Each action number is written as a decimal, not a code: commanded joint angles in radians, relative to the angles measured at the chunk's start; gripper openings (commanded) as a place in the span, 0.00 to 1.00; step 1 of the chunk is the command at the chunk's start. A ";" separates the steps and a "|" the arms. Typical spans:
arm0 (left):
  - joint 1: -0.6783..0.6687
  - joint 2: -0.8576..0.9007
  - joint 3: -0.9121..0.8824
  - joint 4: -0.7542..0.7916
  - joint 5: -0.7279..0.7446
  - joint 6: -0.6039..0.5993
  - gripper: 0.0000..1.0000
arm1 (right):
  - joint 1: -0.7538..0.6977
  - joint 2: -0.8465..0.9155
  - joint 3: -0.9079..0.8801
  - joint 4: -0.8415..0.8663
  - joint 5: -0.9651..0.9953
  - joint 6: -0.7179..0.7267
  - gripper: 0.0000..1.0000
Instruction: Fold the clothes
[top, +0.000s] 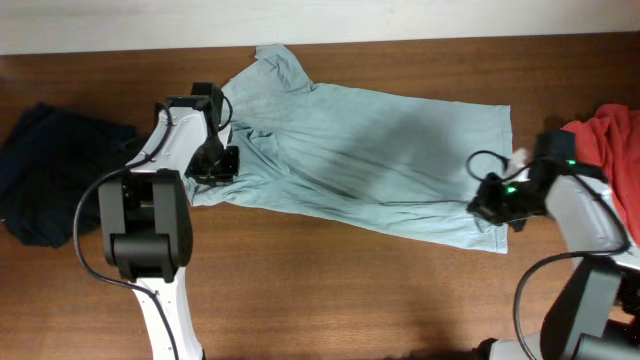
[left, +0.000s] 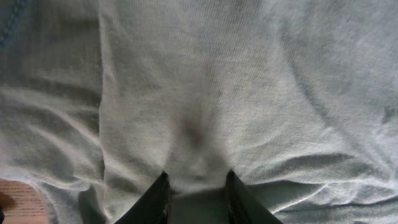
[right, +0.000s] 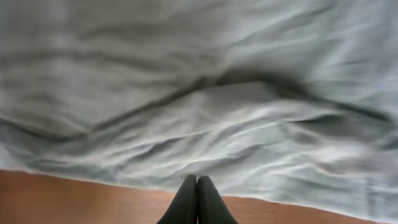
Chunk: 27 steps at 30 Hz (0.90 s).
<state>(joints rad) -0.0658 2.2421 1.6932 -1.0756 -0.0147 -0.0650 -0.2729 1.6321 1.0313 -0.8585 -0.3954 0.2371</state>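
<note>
Only the first fold is done so far, as far as the pictures show. One pale grey-blue T-shirt (top: 380, 150) lies folded in half lengthwise and nearly flat on the brown wooden table (top: 330, 290), in a slant from the collar and sleeve at the far left to the straight hem at the right. One half of it is laid over the other half, so the first fold is made.

Two other pieces wait at the sides. A navy garment (top: 50, 175) lies in a dark heap at the left edge, and a red garment (top: 610, 135) lies crumpled at the right edge. Both are well apart from the shirt's middle and both are unfolded.

The left gripper (top: 215, 165) is down on the shoulder part of the shirt. In its wrist view the jaws stand a little apart with no cloth clamped between them, and small wrinkles run toward them. The right gripper (top: 490, 205) is at the near corner of the hem, with its fingers pressed fully together. They meet exactly at the border of cloth and wood, so I cannot tell if a thin bit of hem is caught between them.

The shirt is a soft, thin knit with a fine ribbed texture. It is matte and limp, and it makes low rounded waves, not sharp creases. The table is smooth and hard, with a straight grain.
</note>
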 joint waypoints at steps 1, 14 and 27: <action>0.004 0.047 -0.044 0.002 0.000 -0.002 0.30 | 0.044 0.026 -0.043 0.022 0.099 0.007 0.04; 0.005 0.047 -0.044 0.003 -0.001 -0.002 0.30 | -0.018 0.115 -0.050 0.216 0.370 0.164 0.04; 0.004 0.047 -0.044 0.010 -0.001 -0.002 0.30 | -0.074 0.113 0.048 0.087 -0.015 0.020 0.06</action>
<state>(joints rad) -0.0658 2.2417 1.6928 -1.0740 -0.0151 -0.0647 -0.3477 1.7424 1.0580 -0.7311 -0.2348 0.3141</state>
